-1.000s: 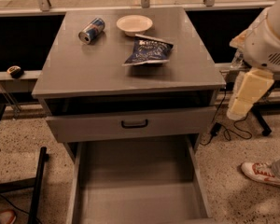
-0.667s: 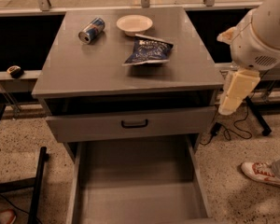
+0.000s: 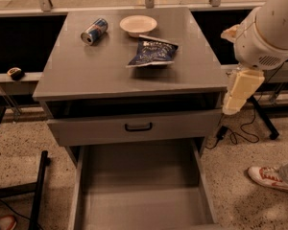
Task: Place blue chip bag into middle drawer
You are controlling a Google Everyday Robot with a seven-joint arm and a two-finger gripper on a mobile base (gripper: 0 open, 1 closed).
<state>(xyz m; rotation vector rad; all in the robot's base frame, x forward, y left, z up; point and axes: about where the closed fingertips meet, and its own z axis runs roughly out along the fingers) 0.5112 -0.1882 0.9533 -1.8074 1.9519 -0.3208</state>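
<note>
Blue chip bag [image 3: 152, 53] flat on cabinet top [image 3: 86, 75], long axis left-right; gripper [image 3: 233, 104] hangs right of cabinet, grip can't tell

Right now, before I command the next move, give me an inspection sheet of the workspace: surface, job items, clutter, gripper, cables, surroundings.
Surface: grey cabinet top, carrying three things.
Job's things: blue chip bag lying flat on the top, right of centre; middle drawer pulled out, nothing seen inside.
Clutter: drink can on its side at back left; bowl just behind the bag.
Gripper: gripper hangs beside the cabinet's right edge, apart from the bag.
Cables: black cable on the floor below the gripper.
Surroundings: shoe on the floor at right; drawer front above the open drawer.
</note>
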